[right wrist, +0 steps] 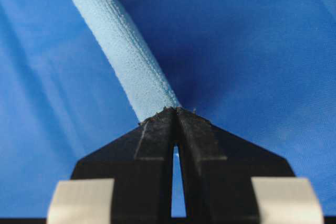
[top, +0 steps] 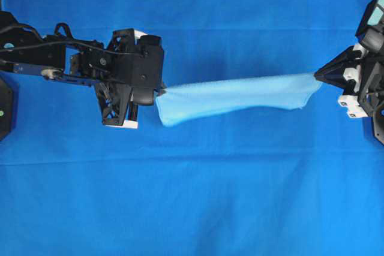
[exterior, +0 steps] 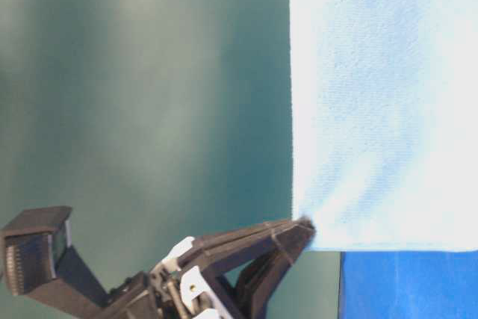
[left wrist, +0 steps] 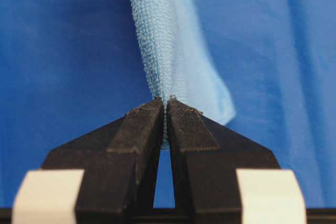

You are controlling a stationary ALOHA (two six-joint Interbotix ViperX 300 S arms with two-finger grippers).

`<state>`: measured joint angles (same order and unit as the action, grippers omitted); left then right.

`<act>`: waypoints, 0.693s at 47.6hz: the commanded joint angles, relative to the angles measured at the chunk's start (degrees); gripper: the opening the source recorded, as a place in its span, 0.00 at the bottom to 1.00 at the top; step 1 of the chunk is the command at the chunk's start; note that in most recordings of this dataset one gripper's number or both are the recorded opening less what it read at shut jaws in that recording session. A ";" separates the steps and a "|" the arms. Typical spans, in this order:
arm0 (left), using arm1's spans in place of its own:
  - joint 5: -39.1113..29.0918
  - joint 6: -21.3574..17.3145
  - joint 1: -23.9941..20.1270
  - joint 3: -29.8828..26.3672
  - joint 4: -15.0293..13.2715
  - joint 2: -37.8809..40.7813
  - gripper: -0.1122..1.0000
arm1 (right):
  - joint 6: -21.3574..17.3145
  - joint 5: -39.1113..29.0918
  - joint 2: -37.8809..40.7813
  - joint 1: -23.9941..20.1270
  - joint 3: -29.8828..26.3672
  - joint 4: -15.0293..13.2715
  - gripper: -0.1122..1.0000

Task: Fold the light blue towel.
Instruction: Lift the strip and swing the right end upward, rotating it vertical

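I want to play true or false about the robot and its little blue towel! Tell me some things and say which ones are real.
1. The light blue towel is stretched between two grippers. True.
2. The left gripper is wide open and holding nothing. False: its jaws are pinched shut on one end of the towel.
3. The right gripper is clamped on the towel's other end. True.
4. The towel lies flat and spread out on the dark blue sheet. False: it is held up off the sheet, hanging down from the two pinched corners.
5. The towel is red. False: it is pale sky blue, lighter than the sheet beneath it.
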<state>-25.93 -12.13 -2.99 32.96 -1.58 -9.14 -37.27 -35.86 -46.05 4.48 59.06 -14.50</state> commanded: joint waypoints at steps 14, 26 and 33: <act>1.23 2.46 3.08 -1.23 0.09 -1.93 0.13 | -0.53 2.37 3.43 3.25 -2.37 -3.96 0.12; 6.94 3.43 10.02 -1.49 0.00 -1.49 0.13 | -0.35 7.03 9.40 13.54 -6.68 -10.55 0.12; 11.87 3.78 12.92 -2.55 0.00 -0.44 0.13 | 0.44 10.37 14.94 17.75 -10.55 -12.83 0.12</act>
<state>-16.52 -8.44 7.21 32.08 -1.41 -9.49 -37.00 -26.54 -33.31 19.25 51.42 -25.84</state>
